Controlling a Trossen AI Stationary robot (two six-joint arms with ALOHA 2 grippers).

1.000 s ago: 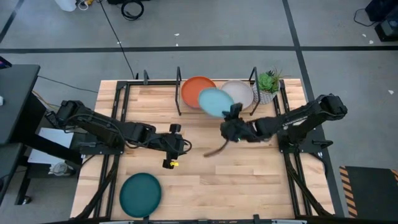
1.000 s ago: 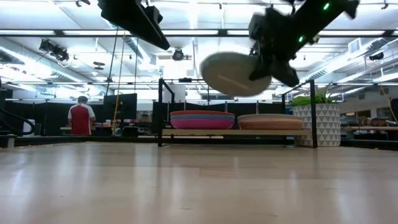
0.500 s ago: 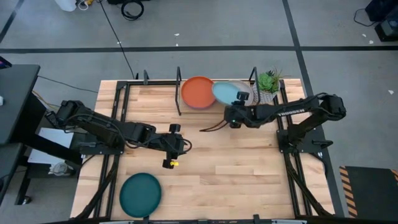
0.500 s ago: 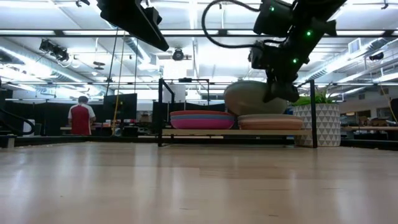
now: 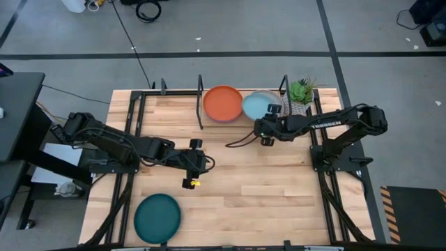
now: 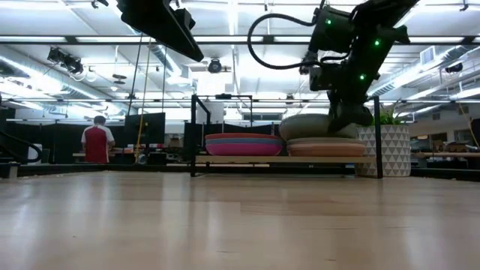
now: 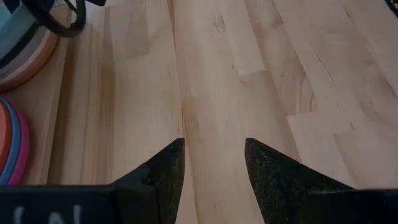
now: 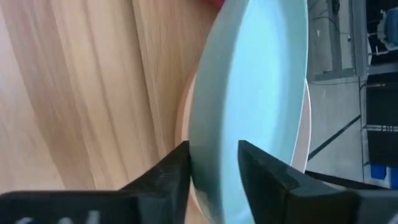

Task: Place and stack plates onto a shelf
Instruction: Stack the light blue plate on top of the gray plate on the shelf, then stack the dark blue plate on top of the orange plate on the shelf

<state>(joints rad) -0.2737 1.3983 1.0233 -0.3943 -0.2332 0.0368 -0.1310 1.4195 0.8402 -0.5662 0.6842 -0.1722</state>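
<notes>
A light teal plate (image 5: pixel 258 104) sits in my right gripper (image 8: pixel 211 165) over the shelf's right stack of cream and peach plates (image 6: pixel 326 148). That gripper is opening around the plate's rim. The left stack (image 6: pixel 244 144) lies flat on the shelf board (image 6: pixel 285 159), with an orange plate (image 5: pixel 222 103) on top and magenta and blue below. A dark teal plate (image 5: pixel 157 217) lies flat on the table near its near edge. My left gripper (image 7: pixel 214 162) hangs open over bare table, left of centre. My right gripper has its two fingers parted around the light teal plate's near rim (image 8: pixel 208 149), one finger (image 8: pixel 177 168) below the rim and the other (image 8: pixel 261 168) over the plate's upper face. The fingers come slanting down from the table's right side. The plate sits slightly tilted, low over the right stack; whether it touches I cannot tell.
Thin black posts (image 5: pixel 201 104) (image 5: pixel 284 87) stand at the shelf's ends. A potted plant (image 5: pixel 300 94) in a white patterned pot stands right of the shelf. Bare tabletop (image 5: pixel 265 188) stretches between the arms. A person in red (image 6: pixel 97 142) stands far behind the table.
My right gripper has carried the light teal plate from mid-air in front of the shelf toward the far edge and down, onto the place above the right stack. The plate has gone from steeply tipped to nearly level. The gripper has begun to open around it.
</notes>
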